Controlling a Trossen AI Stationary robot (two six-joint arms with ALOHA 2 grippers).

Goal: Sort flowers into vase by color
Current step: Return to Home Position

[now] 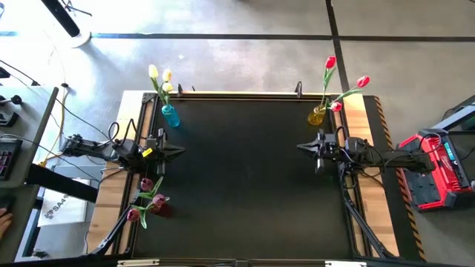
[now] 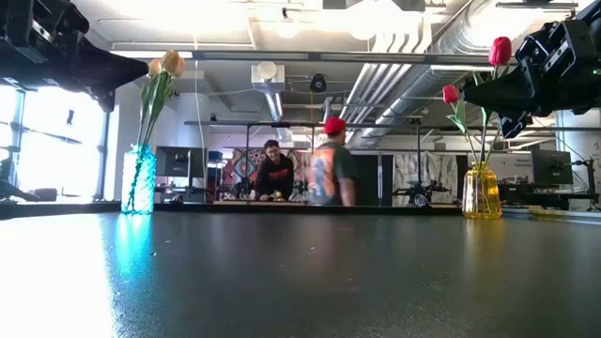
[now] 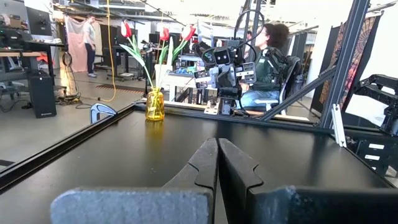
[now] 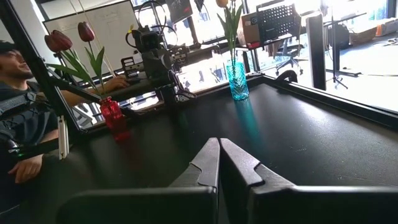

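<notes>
Black surface (image 1: pixel 245 193) carries 3 vases. The left claw (image 1: pixel 180 150) hangs at the left edge with its 2 fingers pressed together, gripping nothing. The right claw (image 1: pixel 300 147) faces it from the right edge, likewise closed and empty. Beyond the left claw, toward the far edge, the blue vase (image 1: pixel 170 116) holds cream-yellow tulips (image 1: pixel 159 76). On that claw's near side, the red vase (image 1: pixel 160 210) holds dark maroon tulips (image 1: pixel 146 184). Just beyond the right claw, the yellow vase (image 1: pixel 317 116) holds red tulips (image 1: pixel 330 64).

Overhead camera looks straight down on the worktop (image 1: pixel 245 178); the low one skims it toward twelve o'clock. Left wrist faces three (sharing the yellow vase (image 3: pixel 155 104)), right wrist nine, sharing the blue vase (image 4: pixel 237 79).
</notes>
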